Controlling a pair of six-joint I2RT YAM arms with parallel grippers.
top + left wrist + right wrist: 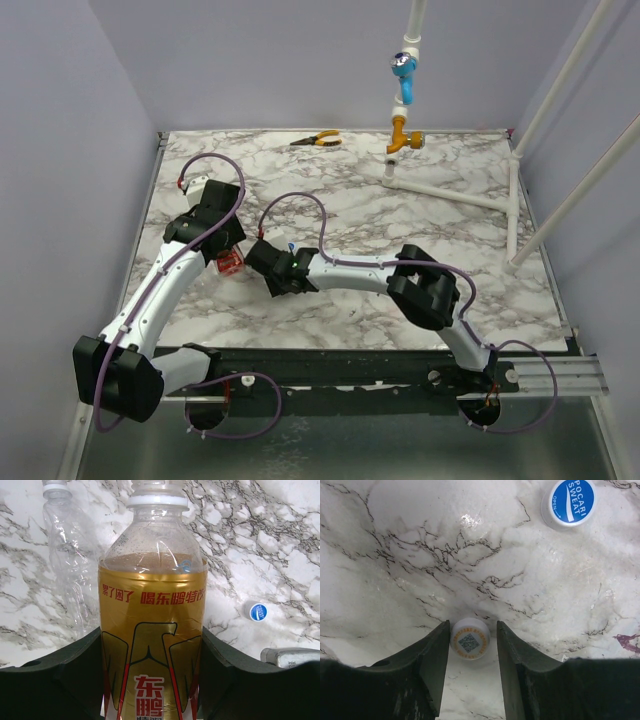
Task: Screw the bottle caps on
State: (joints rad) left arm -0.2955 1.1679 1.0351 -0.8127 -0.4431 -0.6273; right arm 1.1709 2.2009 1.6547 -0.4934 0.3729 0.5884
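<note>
Left gripper [151,640]: pressed against both sides of the bottle [150,580], low on its label.
Bottle: clear plastic with amber drink inside, a red-lettered label and a white neck ring. It sits in the left part of the table [480,270], nearer the near edge than the far one (its mouth runs off the top of the left wrist view, so I cannot tell whether it is capped).
Right gripper [473,626]: fingers slightly spread, standing either side of the white cap [470,638]. The finger on the left of the view touches the cap, and a sliver of marble shows by the other.
White cap: flat on the table, with an orange ring and a printed code on top, just right of the bottle.
Blue cap [568,502]: flat on the marble, lettering up, apart from the white cap and beyond the fingertips.
Empty bottle [65,555]: clear and crinkled, just beside the held bottle.
Pliers [318,140]: orange-handled, at the far edge, left of the middle.
Valve [403,65]: blue, hanging above the far edge on a white pipe.
</note>
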